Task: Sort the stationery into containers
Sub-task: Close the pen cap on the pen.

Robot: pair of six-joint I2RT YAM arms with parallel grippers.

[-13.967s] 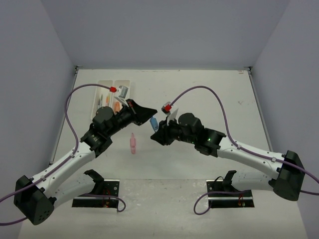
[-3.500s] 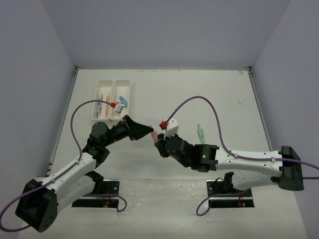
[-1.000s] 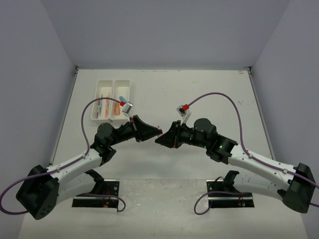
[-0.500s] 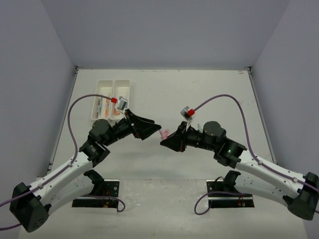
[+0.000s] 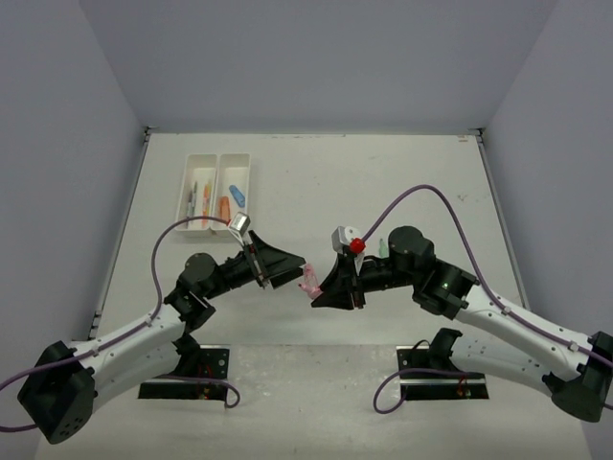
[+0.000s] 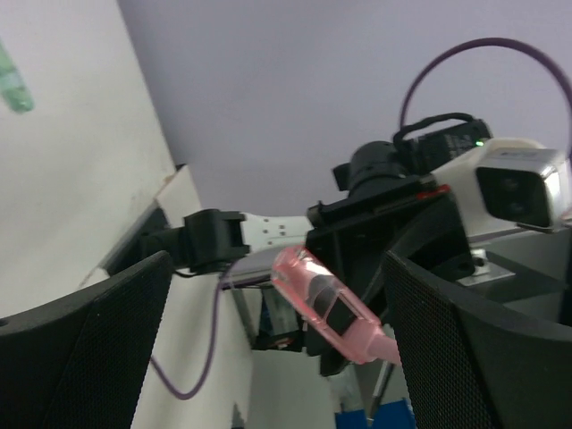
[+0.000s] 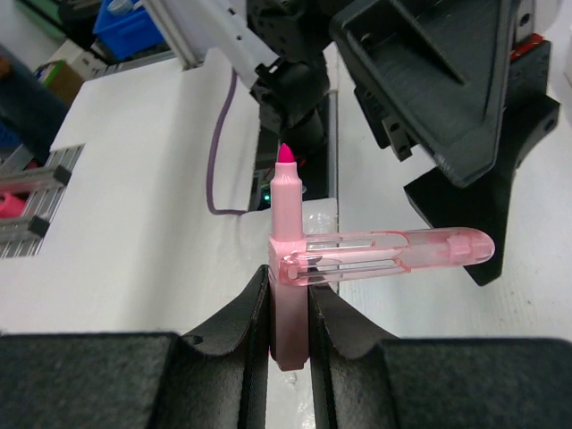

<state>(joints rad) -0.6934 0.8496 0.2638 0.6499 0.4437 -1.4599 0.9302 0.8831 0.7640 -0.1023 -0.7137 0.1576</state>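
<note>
A pink marker point(image 7: 288, 232) stands upright between my right gripper point(image 7: 289, 290) fingers, which are shut on its body, its tip uncovered. Its clear pink cap point(image 7: 398, 253) sticks out sideways from the marker. In the top view the marker point(image 5: 309, 280) hangs above the table centre, with my right gripper point(image 5: 323, 287) on it and my left gripper point(image 5: 287, 264) facing it. My left gripper point(image 6: 273, 313) is open, the pink cap point(image 6: 326, 304) lying between its spread fingers without touching them. The white containers point(image 5: 216, 159) sit at the far left with several pens and coloured pieces inside.
A green piece point(image 5: 382, 247) lies on the table just behind my right wrist; it also shows in the left wrist view point(image 6: 11, 85). Purple cables arch over both arms. Grey walls close off the table's back and sides.
My left gripper has gone from shut to wide open, letting go of the pink cap. Both grippers have shifted toward the near side, and the right one keeps the marker.
</note>
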